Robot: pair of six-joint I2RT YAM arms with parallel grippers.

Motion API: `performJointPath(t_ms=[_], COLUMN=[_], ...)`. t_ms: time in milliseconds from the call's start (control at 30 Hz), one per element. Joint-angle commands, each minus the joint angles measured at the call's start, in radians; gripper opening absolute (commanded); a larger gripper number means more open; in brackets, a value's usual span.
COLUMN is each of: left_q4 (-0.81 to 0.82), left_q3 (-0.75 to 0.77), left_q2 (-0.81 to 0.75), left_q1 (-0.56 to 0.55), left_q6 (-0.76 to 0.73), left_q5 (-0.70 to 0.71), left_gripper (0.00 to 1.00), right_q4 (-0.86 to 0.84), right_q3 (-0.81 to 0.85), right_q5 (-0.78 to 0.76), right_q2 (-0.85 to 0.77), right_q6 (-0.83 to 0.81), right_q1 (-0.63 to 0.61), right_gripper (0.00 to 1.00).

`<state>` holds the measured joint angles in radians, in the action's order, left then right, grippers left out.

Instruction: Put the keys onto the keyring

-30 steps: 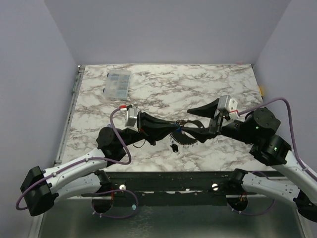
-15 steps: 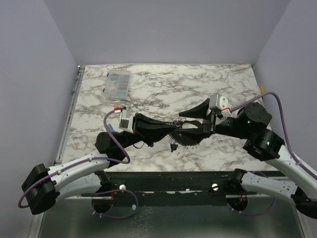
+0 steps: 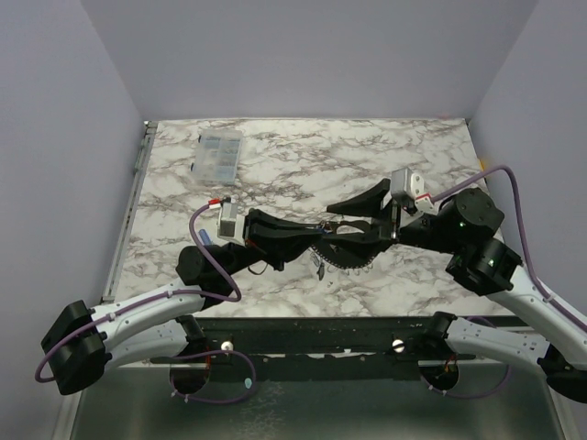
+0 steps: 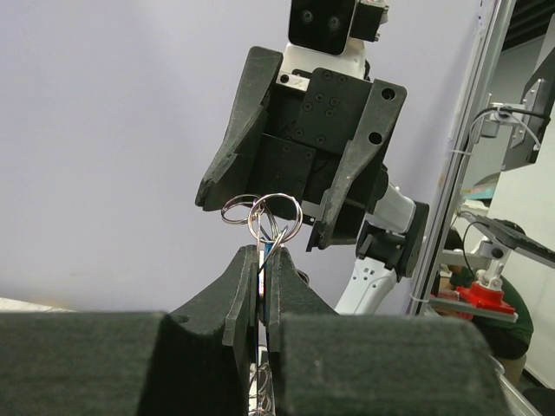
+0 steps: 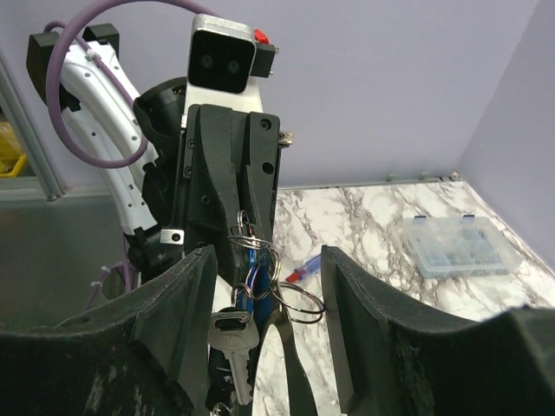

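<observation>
My left gripper [image 3: 315,235] is shut on a blue key head with small steel rings [image 4: 274,215] sticking out past its fingertips [image 4: 263,260]. It holds this bunch above the table's middle. In the right wrist view a silver key with a dark head [image 5: 232,345] hangs from the bunch, and one split ring [image 5: 301,302] juts sideways. My right gripper [image 3: 351,216] is open and faces the left one, with its fingers either side of that ring [image 5: 269,321], not touching it. A dark arc with a beaded rim [image 3: 343,260], probably the keyring, hangs under the grippers.
A clear plastic compartment box [image 3: 220,154] lies at the table's far left and also shows in the right wrist view [image 5: 464,245]. A red and blue pen [image 5: 303,268] lies on the marble [image 3: 413,156] behind the bunch. Purple walls close in three sides.
My right gripper has moved left toward the left gripper and now straddles the jutting ring. The left gripper has turned slightly, and the hanging key has swung with it.
</observation>
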<state>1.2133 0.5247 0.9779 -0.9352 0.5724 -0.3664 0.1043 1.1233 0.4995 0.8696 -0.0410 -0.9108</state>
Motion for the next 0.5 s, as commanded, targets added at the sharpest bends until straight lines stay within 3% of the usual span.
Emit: performJointPath(t_ms=[0,133,267,467], left_q4=[0.071,0.075,0.075,0.075], left_q3=[-0.008,-0.009,-0.013,-0.015], left_q2=[0.006,0.012,0.013,0.015], left_q1=[0.001,0.0,0.001,0.001], left_q6=[0.01,0.004,-0.001,-0.008], left_q5=[0.063,0.074,0.09,0.097], left_gripper=[0.0,0.0,0.0,0.0], right_q4=[-0.081,-0.093,-0.073,-0.03], right_q3=[-0.025,-0.028,-0.016,0.001], right_q5=[0.019,0.048,0.075,0.088], right_q2=[0.008,0.032,0.058,0.095], right_q6=[0.075,0.102,0.106,0.095], right_q1=[-0.008,-0.008,-0.008,-0.008], right_gripper=[0.58,0.56,0.41,0.41])
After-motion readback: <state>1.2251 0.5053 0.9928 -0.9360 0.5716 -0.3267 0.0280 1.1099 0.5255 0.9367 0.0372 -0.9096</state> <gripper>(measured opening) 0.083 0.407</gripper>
